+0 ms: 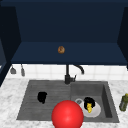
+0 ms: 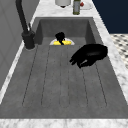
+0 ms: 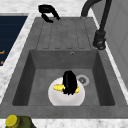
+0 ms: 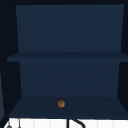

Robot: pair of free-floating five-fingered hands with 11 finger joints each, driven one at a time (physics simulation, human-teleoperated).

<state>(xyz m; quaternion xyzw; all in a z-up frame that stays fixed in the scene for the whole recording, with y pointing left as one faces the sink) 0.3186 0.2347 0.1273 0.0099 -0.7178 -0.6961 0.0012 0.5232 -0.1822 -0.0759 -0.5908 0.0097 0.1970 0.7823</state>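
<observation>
My right hand (image 1: pixel 89 101) is down in the sink basin (image 1: pixel 106 100), over a white plate (image 1: pixel 96 112). Its fingers are curled round a yellow corn cob (image 1: pixel 89 107) lying on that plate. From the right side the right hand (image 3: pixel 69 82) covers the middle of the cob (image 3: pixel 58 87), and the plate (image 3: pixel 66 97) sits next to the drain (image 3: pixel 82 80). From the left side this hand (image 2: pixel 60 36) and the cob (image 2: pixel 58 43) appear at the far end. My left hand (image 1: pixel 42 97) floats above the ribbed drainboard (image 1: pixel 30 100) with relaxed fingers, holding nothing; the left hand (image 2: pixel 90 53) hangs near the front rim.
A black faucet (image 1: pixel 67 74) stands behind the sink. A big red ball (image 1: pixel 67 115) shows close to the front camera. An olive bottle (image 1: pixel 123 102) stands on the counter to the right. A small brown object (image 1: pixel 61 49) rests on the dark shelf (image 4: pixel 65 106) above.
</observation>
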